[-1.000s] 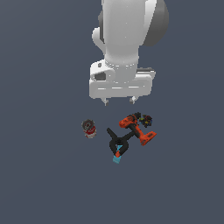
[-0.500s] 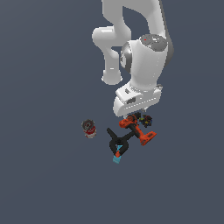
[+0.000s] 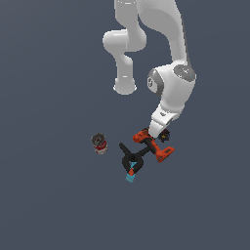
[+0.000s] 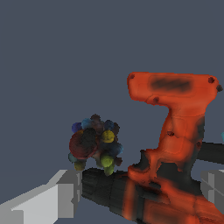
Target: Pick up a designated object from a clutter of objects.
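Observation:
The designated object [image 4: 94,144] is a tiny dark lumpy item with yellow, blue and reddish specks. It lies right against the orange-and-black drill [image 4: 175,140]. In the exterior view it [image 3: 165,135] peeks out beside the hand, by the drill [image 3: 155,148]. My gripper [image 4: 141,186] is open, its grey fingers [image 4: 59,197] set wide apart on either side of the drill's dark lower body, with the speckled item just beyond one finger. In the exterior view the gripper [image 3: 157,133] is low over the drill, its fingertips hidden.
A black clamp [image 3: 132,160] with a blue tip [image 3: 130,178] lies just to the exterior view's left of the drill, touching it. A small red-grey can [image 3: 99,143] stands apart, further to the left. The floor is plain dark grey.
The hand has come down from well above the clutter, swung to the exterior view's right and tilted. It now sits low at the drill and the speckled item. The objects have not moved.

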Controlling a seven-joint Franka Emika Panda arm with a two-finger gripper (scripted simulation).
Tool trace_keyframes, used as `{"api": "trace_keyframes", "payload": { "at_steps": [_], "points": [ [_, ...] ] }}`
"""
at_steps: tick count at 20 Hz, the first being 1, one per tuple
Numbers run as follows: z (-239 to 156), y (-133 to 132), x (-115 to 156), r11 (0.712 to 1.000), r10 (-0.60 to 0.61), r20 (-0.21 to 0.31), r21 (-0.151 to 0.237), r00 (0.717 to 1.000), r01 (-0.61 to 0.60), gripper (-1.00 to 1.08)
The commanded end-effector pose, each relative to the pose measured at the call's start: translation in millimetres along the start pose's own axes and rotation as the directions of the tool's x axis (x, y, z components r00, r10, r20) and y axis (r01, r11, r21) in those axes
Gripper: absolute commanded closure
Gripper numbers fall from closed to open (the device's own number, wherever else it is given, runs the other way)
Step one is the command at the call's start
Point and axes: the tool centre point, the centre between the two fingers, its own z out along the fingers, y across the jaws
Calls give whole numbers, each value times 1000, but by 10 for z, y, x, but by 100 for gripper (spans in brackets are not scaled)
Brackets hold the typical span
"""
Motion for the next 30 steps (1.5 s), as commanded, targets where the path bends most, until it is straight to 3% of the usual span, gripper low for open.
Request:
{"api": "trace_keyframes", "payload": {
  "at_steps": [1,9,30],
  "points": [
    [130,-167,8,998,-67,-2,5,998,67,-92],
    [315,-424,2,986,-164,-4,14,986,164,-92],
    [814,-438,-5,986,-166,-4,15,986,166,-92]
  ]
}}
